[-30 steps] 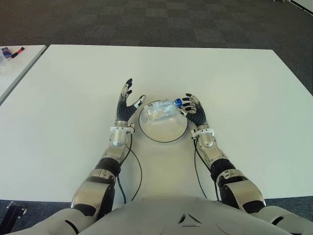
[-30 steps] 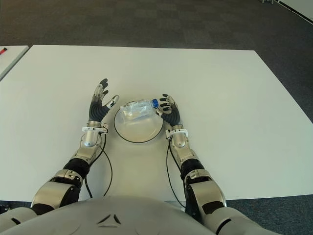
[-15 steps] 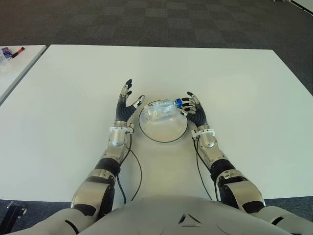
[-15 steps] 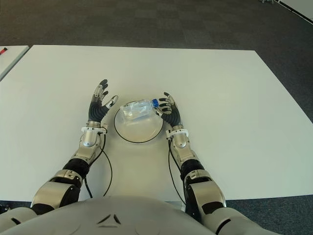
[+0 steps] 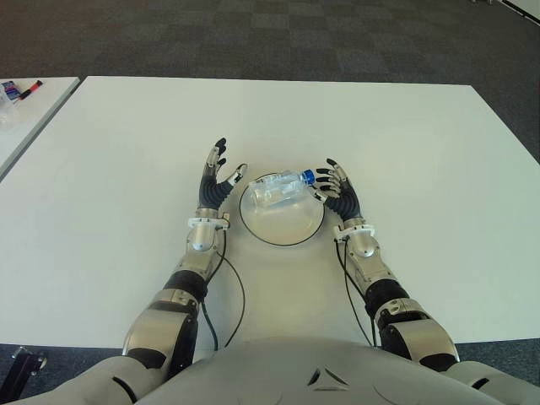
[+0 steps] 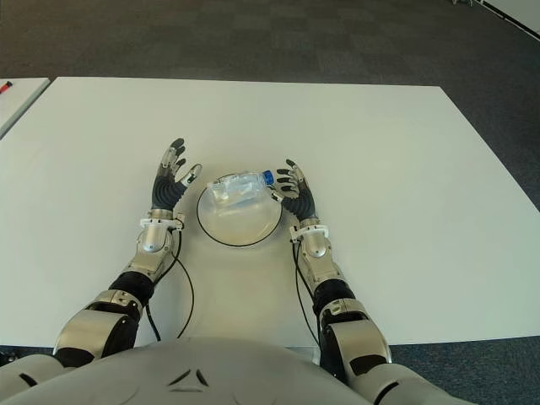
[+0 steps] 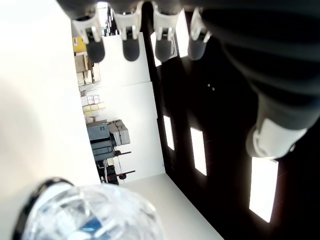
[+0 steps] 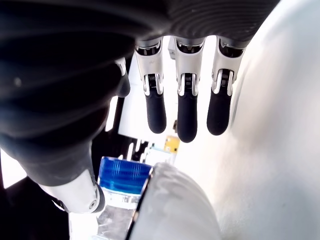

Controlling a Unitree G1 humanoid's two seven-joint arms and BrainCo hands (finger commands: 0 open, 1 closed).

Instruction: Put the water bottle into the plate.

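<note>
Water bottle [image 5: 278, 189]: lying across plate [image 5: 282, 229] on table [image 5: 405, 152]. Left robot hand [image 5: 218, 179], right robot hand [image 5: 337, 189]: flanking, fingers spread, empty.

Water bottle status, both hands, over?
Both hands open: left hand left of plate, right hand by the cap. Water bottle lies across plate's far rim. Nothing obstructing.

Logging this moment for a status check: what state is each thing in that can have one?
water bottle: lying on its side across the far part of the plate, blue cap on, held by neither hand
plate: flat on the table
left hand: open, left of plate
right hand: open, beside the cap
</note>
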